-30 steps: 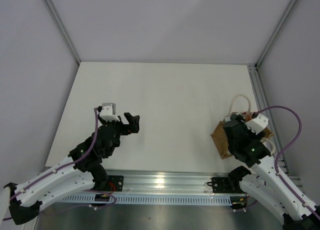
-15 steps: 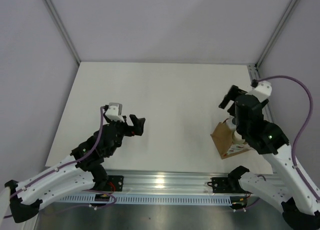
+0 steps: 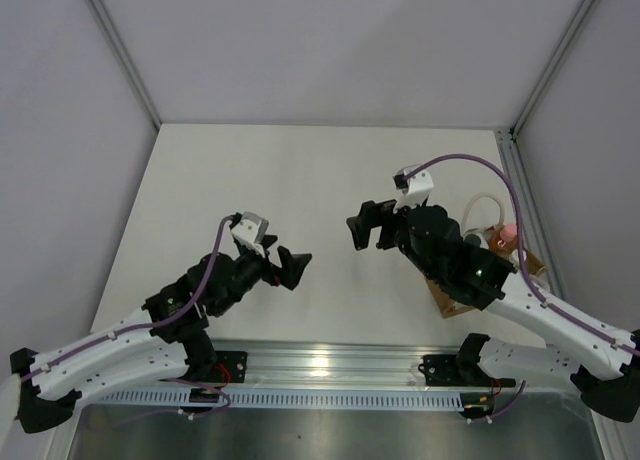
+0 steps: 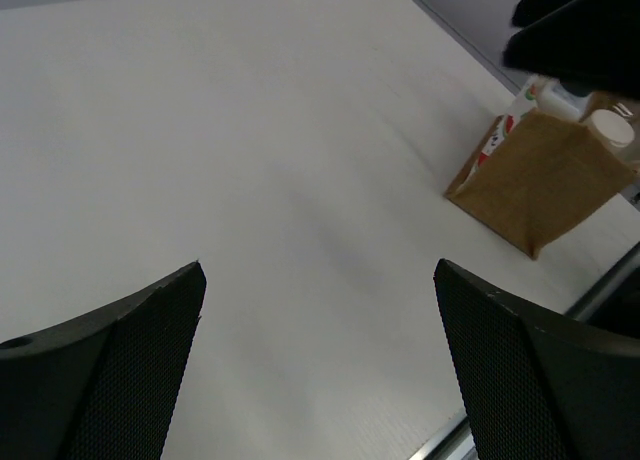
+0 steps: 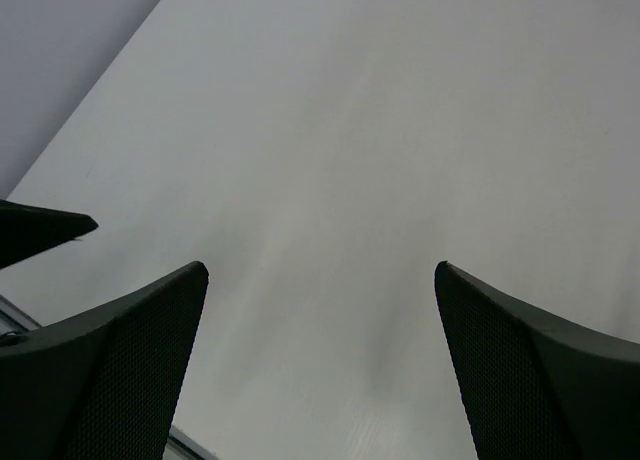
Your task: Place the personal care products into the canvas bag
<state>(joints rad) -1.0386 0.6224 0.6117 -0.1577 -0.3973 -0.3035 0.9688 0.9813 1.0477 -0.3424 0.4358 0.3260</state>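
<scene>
White tabletop (image 3: 300,180), grey walls around it. Both arms hover above it with nothing held; the left gripper (image 4: 318,270) and the right gripper (image 5: 320,270) each stand spread wide. Near the table's right front corner sits the canvas bag (image 4: 535,175), upright, partly behind the right arm, with a pink cap (image 3: 507,235) and a white cap (image 4: 608,128) poking from its mouth.

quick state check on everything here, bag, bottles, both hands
canvas bag: standing on the table, top open
bottles: in the bag, tops poking out
left hand: open, empty, above the table
right hand: open, empty, above the table
</scene>
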